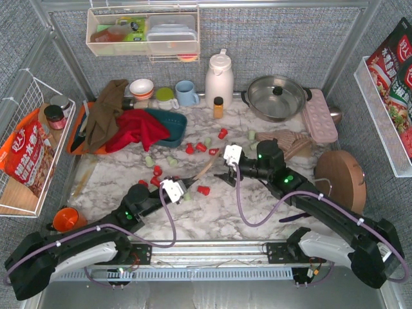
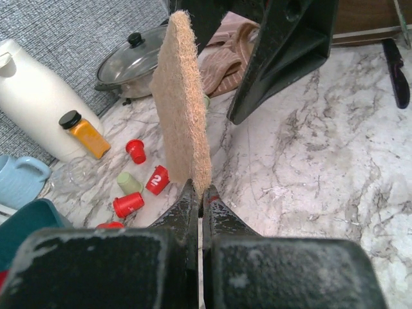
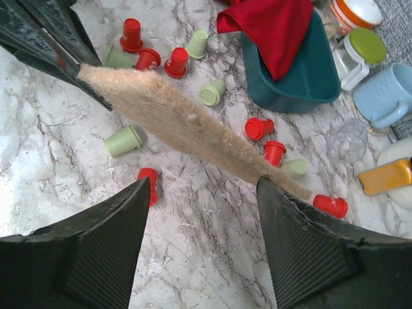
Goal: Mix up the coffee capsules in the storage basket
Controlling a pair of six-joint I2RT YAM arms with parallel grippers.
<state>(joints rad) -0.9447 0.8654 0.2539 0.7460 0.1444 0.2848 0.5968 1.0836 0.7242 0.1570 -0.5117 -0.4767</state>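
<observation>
Left gripper point(image 2: 199, 193) clamped tight on the edge of a tan fibre pad point(image 2: 183, 96), right gripper point(image 3: 203, 193) spread wide close by, red and green coffee capsules point(image 3: 122, 140) strewn across the marble table point(image 3: 212, 257), and beyond them the teal storage basket point(image 3: 302, 77) with a red cloth point(image 3: 270, 26) draped into it.

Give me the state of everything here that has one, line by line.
left pincer, shut on tan pad
right pincer, open, empty
storage basket, partly draped by red cloth
coffee capsules, scattered outside storage basket
pot, lidded
orange bottle, capped
</observation>
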